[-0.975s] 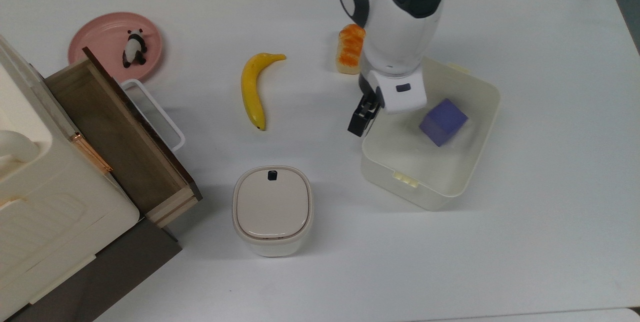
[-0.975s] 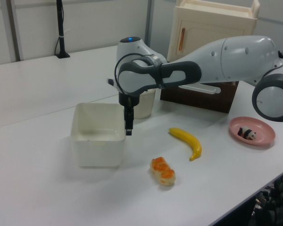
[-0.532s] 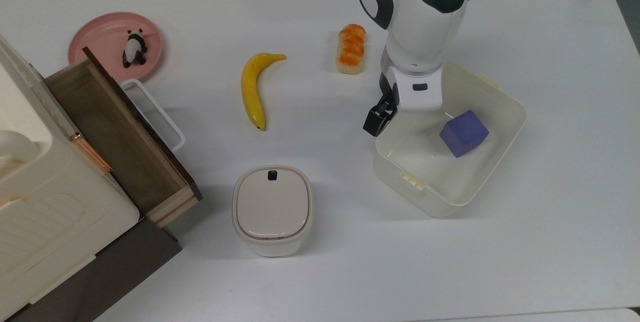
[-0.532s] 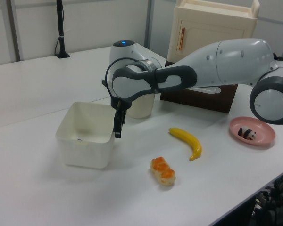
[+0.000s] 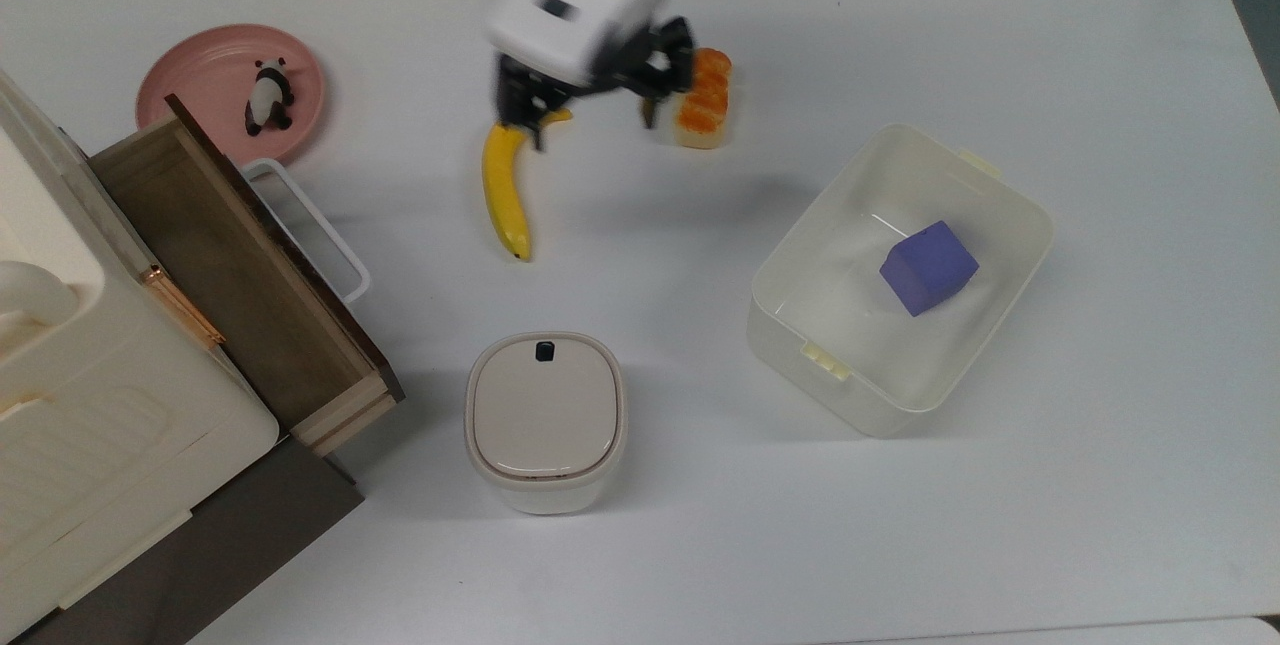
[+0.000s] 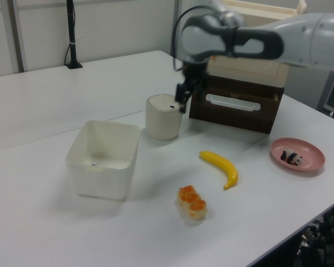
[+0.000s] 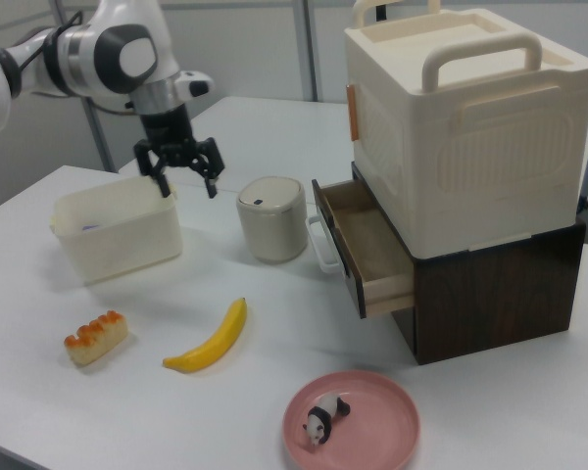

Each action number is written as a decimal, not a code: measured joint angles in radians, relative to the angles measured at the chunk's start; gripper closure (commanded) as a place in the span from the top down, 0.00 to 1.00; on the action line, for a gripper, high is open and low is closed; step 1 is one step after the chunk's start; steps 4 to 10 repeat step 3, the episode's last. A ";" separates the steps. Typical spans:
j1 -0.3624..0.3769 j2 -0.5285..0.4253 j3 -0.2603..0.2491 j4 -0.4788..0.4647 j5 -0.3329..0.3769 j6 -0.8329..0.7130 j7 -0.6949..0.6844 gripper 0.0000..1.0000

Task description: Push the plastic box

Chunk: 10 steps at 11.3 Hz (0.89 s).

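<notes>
Looked done: plastic box (image 5: 985,205) sat alone at top view's 4 o'clock; hand (image 5: 592,97) spread open, empty, well apart at 11.

White table (image 5: 1050,45): plastic box (image 5: 985,190), banana (image 5: 503,190), bread (image 5: 703,105), bin (image 5: 545,420), plate (image 5: 205,75), cabinet (image 5: 90,405).

Lab, white table (image 5: 1000,545), toy props

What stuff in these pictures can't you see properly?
- Yellow banana: in the top view its stem end is covered by the black two-finger gripper.
- Orange-glazed bread roll: in the top view its left edge is behind the gripper.
- Purple cube in the translucent cream plastic box: in the left view the box's wall hides it.
- Wooden drawer: in the top view its back is under the cream cabinet.
</notes>
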 measured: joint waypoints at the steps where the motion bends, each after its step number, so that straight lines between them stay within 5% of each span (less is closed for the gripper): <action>1: -0.045 -0.024 0.000 -0.002 0.000 -0.006 0.107 1.00; 3: -0.085 -0.050 -0.008 -0.004 0.000 -0.010 0.242 1.00; 10: -0.085 -0.050 -0.008 -0.004 0.000 -0.010 0.242 1.00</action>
